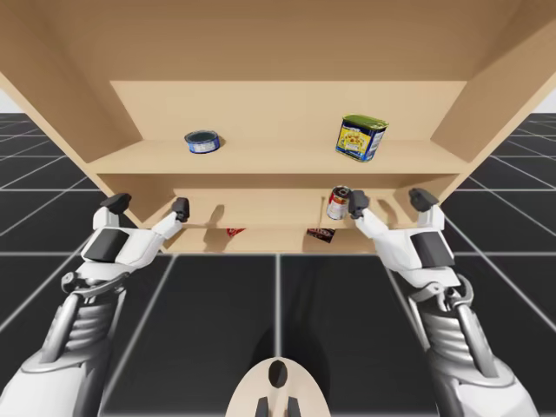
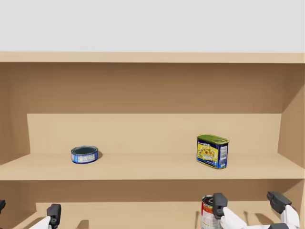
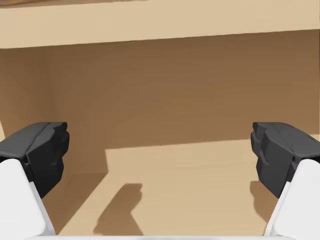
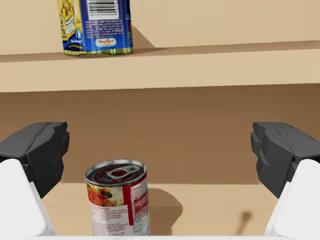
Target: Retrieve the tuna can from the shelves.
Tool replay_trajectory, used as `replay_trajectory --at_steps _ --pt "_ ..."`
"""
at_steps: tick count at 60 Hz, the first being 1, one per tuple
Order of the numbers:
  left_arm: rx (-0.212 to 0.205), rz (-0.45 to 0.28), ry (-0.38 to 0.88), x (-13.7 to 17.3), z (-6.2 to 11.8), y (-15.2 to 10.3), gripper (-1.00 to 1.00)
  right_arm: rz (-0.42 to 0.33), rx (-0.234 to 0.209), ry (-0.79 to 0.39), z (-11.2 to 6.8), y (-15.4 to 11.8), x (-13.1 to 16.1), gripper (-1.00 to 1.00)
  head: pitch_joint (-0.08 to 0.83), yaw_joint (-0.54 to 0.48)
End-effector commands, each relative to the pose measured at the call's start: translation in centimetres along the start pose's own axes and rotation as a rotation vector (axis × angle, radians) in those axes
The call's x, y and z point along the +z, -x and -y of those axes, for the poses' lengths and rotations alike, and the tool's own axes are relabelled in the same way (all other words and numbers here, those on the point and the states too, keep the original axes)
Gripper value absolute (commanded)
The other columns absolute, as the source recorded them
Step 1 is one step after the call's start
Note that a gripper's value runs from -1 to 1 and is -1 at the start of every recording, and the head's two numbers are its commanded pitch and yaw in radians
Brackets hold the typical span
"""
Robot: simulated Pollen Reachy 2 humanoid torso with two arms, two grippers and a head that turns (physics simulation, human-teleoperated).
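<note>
On the upper shelf [image 1: 278, 161] of the wooden shelf unit, the tuna can [image 1: 202, 142], a low round blue can, stands toward the left. It is well apart from a blue and yellow rectangular tin [image 1: 360, 137], which stands toward the right.

Both of the robot's arms reach forward side by side, forearms angled slightly inward. Their grippers are level with the opening of the lower shelf [image 1: 269, 236], beneath the upper board. The left gripper [image 1: 148, 205] sits at the left of that opening, below and to the left of the tuna can and well apart from it. Its fingers are spread wide with nothing between them, and they face the bare back wall and the shelf floor. The right gripper [image 1: 391, 201] sits at the right, below the tin, and its fingers are also spread wide. A red and white round can [image 4: 118, 202] with a pull-tab lid stands upright on the lower shelf just ahead of this gripper. The can is nearer one finger than the other, and neither finger touches it.

The tuna can's label is blue with a paler band. The tin has a yellow picture panel and a white panel with a barcode. The red can's label shows vegetables beside a block of small print.
</note>
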Motion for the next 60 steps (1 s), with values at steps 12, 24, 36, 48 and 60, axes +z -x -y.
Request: replay_trajectory --at_steps 12,24,36,48,60 --pt "-0.011 0.008 -0.003 0.1 0.0 0.0 -1.0 -0.004 -0.029 0.039 -0.4 0.1 0.1 -1.0 0.053 0.01" --pt "-0.012 0.006 -0.004 0.0 -0.1 0.1 -1.0 0.0 -0.021 0.041 -0.4 0.1 0.1 -1.0 0.123 0.17" --pt "-0.011 0.004 -0.003 0.0 -0.1 0.1 -1.0 -0.004 -0.021 0.041 -0.4 0.1 0.1 -1.0 0.166 0.26" --pt "0.051 0.02 0.036 0.9 0.5 -1.4 -1.0 -0.006 -0.022 0.043 -0.4 0.1 0.0 -1.0 0.171 0.25" --pt "0.075 0.009 0.14 4.6 2.4 -7.0 -1.0 -0.012 -0.025 0.052 -0.2 0.2 -0.1 -1.0 0.175 0.24"
